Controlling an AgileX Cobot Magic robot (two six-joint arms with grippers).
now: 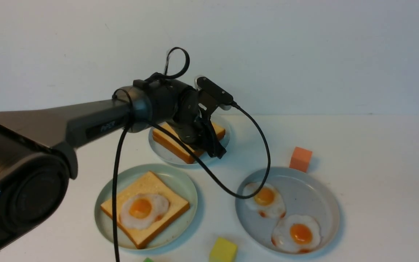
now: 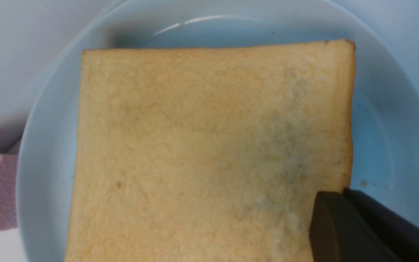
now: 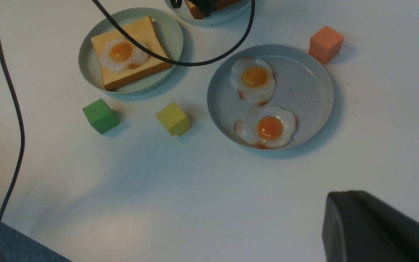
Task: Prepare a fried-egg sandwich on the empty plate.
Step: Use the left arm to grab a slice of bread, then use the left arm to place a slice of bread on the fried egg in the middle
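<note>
Left gripper (image 1: 215, 150) hangs directly over top toast slice (image 2: 209, 153) on light-blue plate (image 2: 384, 127), one finger at its corner; jaws shut. Target: egg-topped slice (image 1: 151, 182) on mint-green plate (image 1: 184, 185), toward robot, slightly left.

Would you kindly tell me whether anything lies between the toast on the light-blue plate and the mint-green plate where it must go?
Nothing visible does: the toast and the mint-green plate sit close together, with no object between them. Only a black cable hangs in front of that plate in the front view.
</note>
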